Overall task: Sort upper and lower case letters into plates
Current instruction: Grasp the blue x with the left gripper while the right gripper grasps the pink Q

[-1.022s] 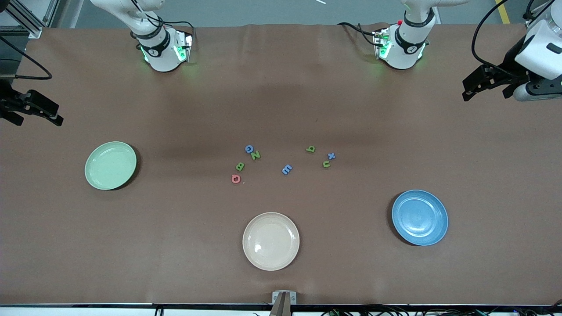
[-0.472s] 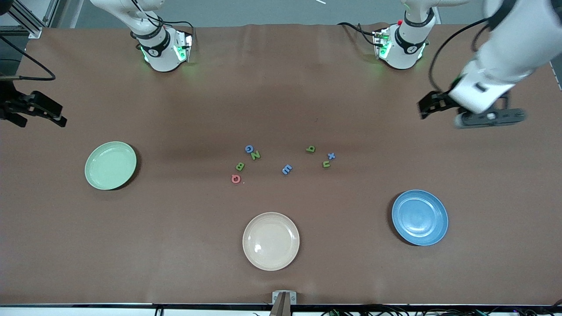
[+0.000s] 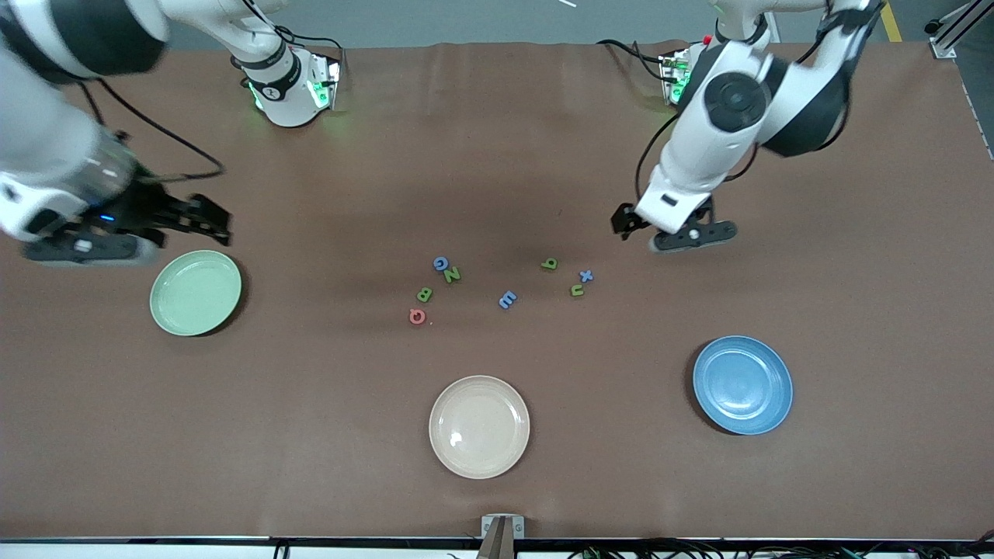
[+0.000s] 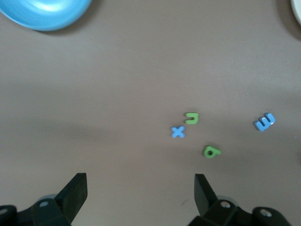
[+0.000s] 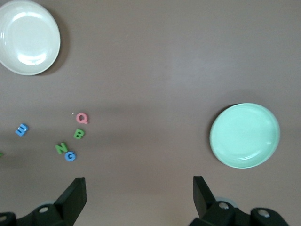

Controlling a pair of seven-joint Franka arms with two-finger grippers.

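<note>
With both end effectors wide open and empty, the left end effector (image 3: 627,221), upper right of centre, should drop squarely over the x (image 3: 586,275), while the right end effector (image 3: 203,220) hovers by the mint plate (image 3: 195,293) at frame left.

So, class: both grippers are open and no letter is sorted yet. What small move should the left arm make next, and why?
Probably lower the open left gripper toward the blue x, the letter closest to it. All letters lie on the table, and the blue plate holds nothing.
</note>
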